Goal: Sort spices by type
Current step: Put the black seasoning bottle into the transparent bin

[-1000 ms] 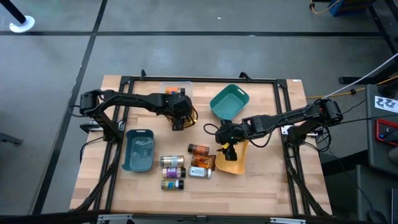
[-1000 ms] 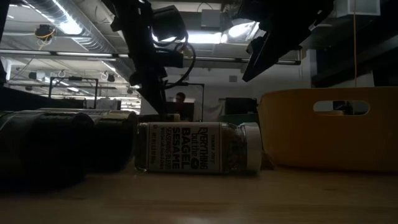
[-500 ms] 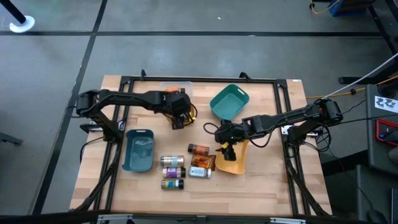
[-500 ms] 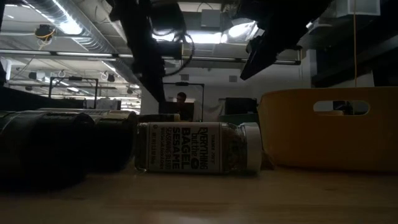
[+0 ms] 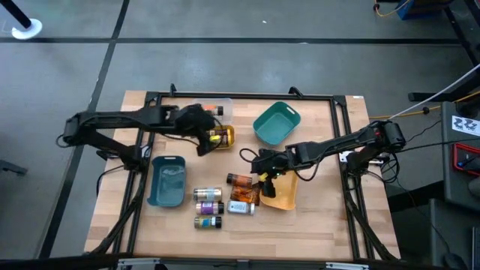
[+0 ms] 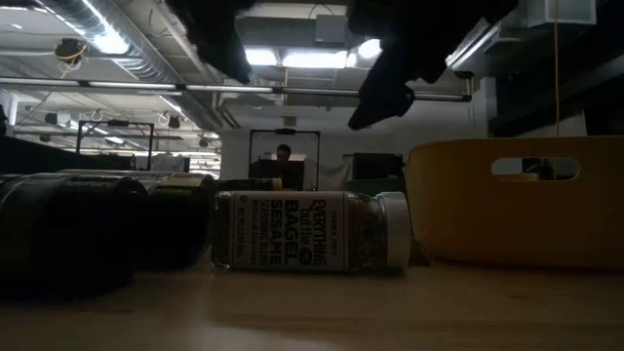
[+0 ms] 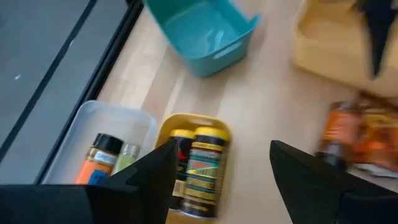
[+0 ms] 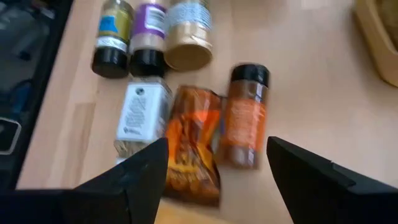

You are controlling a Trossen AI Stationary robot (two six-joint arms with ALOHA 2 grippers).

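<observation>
Left claw (image 5: pixel 201 144) sits over the back-left part of the surface (image 5: pixel 322 217), fingers apart, holding nothing. Just ahead of it in your left wrist view: two yellow-label jars (image 7: pixel 198 171) lying side by side in a small yellow tray (image 7: pixel 193 119). Next to that, a clear tray (image 7: pixel 109 118) holds an orange-label jar (image 7: pixel 98 157) and a smaller greenish one (image 7: pixel 127 157).

Right claw (image 5: pixel 264 178) hangs mid-surface by the edge of the tan bin (image 5: pixel 283 193), fingers spread wide, empty. Below it in the right wrist view: orange-label jar (image 8: pixel 245 118) lying flat, orange-brown packet (image 8: pixel 194 144) touching its side, white-label jar (image 8: pixel 140 115) on the packet's other side. Beyond them three jars in a row: blue-label (image 8: pixel 113 37), purple-label (image 8: pixel 148 37), tan-label (image 8: pixel 188 37).

Teal bin (image 5: pixel 277 124) is at the back, blue tray (image 5: pixel 168 180) front-left.
</observation>
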